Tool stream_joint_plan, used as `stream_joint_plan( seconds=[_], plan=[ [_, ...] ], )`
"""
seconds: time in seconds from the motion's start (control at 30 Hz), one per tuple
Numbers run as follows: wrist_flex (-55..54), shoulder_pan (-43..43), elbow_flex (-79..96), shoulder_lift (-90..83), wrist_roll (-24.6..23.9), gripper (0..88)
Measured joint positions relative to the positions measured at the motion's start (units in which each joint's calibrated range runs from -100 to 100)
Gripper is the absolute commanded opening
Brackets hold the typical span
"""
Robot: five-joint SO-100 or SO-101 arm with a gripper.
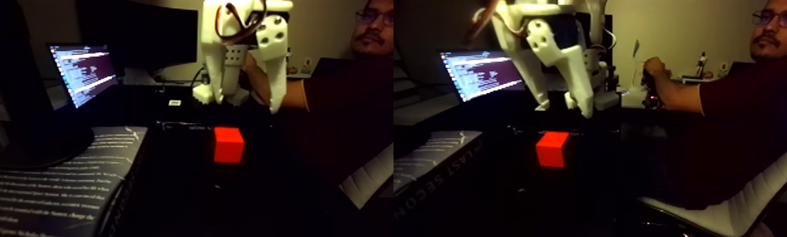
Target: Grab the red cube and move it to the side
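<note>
A: Cube (228,144) sits alone on the dark surface (184,183), bright red-orange, resting flat with one corner edge turned toward the camera.

B: And the hand (247,103) hangs above it, white, fingers pointing down. One finger (277,82) is long and tapered; the other, shorter one (217,79) is to its left in the fixed view.

A: Released, I'd call it. There's a clear gap between the two fingers and nothing sits inside it.

B: Agreed. The cube is below the fingertips and well apart from them, no contact at all. In the left half of the picture it lies roughly under the gap, a touch left of the long finger.

A: In the right half the same cube shows roughly under the left fingertip and the gap. Same story: hand up, cube down, air between them.

B: Around it, a laptop (83,72) glows at the back left with lines of text on its screen. A dark book cover with pale print (52,183) lies on the left, beside the cube's patch of surface.

A: A person in a dark shirt (745,120) sits to the right on a white chair (739,202), forearm reaching toward something behind the arm. What that hand grips is too dim to tell.

B: Lighting is low; the surface under the cube is nearly black.
</note>
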Motion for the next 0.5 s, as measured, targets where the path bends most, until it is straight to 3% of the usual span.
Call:
stream_joint_plan(
  seconds=[0.5],
  plan=[
    [-2.1, 2.2, 0.0, 3.9, 1.4, 29.4]
  ],
)
